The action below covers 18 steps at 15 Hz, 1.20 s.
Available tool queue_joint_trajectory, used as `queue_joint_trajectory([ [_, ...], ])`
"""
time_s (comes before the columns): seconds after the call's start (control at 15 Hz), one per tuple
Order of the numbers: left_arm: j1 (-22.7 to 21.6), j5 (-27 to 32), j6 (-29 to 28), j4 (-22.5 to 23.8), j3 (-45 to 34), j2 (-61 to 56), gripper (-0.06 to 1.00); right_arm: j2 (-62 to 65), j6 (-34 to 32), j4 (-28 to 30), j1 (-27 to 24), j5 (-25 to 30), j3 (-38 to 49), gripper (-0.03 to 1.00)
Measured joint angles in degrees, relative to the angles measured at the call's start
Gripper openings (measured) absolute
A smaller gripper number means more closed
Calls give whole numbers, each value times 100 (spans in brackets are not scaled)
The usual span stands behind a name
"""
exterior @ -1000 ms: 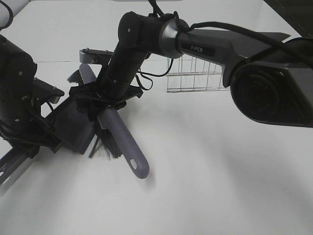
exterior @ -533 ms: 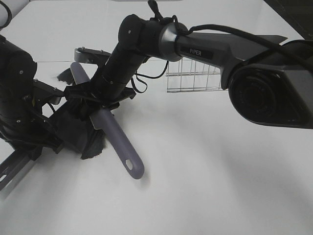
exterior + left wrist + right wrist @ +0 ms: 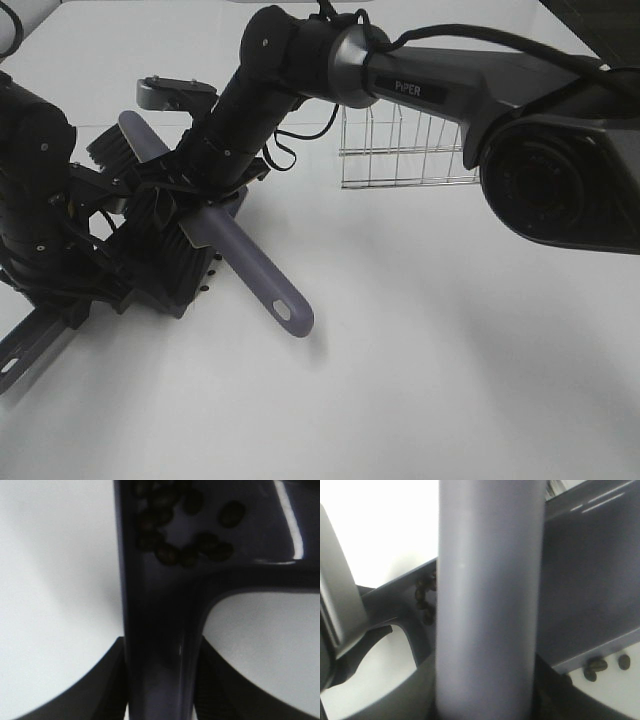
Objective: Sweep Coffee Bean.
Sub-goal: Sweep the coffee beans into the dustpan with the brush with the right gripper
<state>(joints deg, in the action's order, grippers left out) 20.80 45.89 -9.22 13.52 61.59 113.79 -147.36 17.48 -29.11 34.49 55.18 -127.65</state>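
The left gripper point(image 3: 88, 285) is clamped on the handle of a dark dustpan point(image 3: 140, 285) that lies on the white bench point(image 3: 450, 380) near its left edge. In the left wrist view both fingers press the sides of the dustpan point(image 3: 160, 605) handle, with the left gripper point(image 3: 160, 685) closed around it.

The right arm reaches across the middle, and the right gripper point(image 3: 195, 200) grasps a hand brush point(image 3: 255, 270) by its grey-lilac handle. The black bristles point(image 3: 170, 250) rest over the pan's mouth, and the handle's looped end points toward the near edge. In the right wrist view the brush point(image 3: 487, 605) fills the centre and the right gripper point(image 3: 485, 697) is shut around it.

Most of the coffee bean point(image 3: 185, 530) cluster sits inside the pan, close to where the handle joins. More coffee bean point(image 3: 425, 597) pieces show there beside the brush, and a few lie on the bench just off the pan's lip point(image 3: 602, 666).

A wire basket point(image 3: 400, 150) stands toward the far edge, well apart from the dustpan point(image 3: 590, 595)
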Motion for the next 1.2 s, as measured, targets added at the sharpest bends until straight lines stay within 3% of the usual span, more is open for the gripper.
queue_joint_trajectory([
  [0.4,0,0,46,-52,0,0,33,384,-6,682,6,504,0,34],
  [0.53,0,0,46,-52,0,0,33,584,-206,1175,6,768,0,34],
  [0.87,0,0,46,-52,0,0,33,928,-1094,2699,6,1335,-17,34],
  [1.07,0,183,46,52,0,0,33,825,-2177,3770,6,1490,-17,34],
  [1.2,0,327,-63,384,0,0,33,642,-2452,3896,11,1490,-17,34],
])
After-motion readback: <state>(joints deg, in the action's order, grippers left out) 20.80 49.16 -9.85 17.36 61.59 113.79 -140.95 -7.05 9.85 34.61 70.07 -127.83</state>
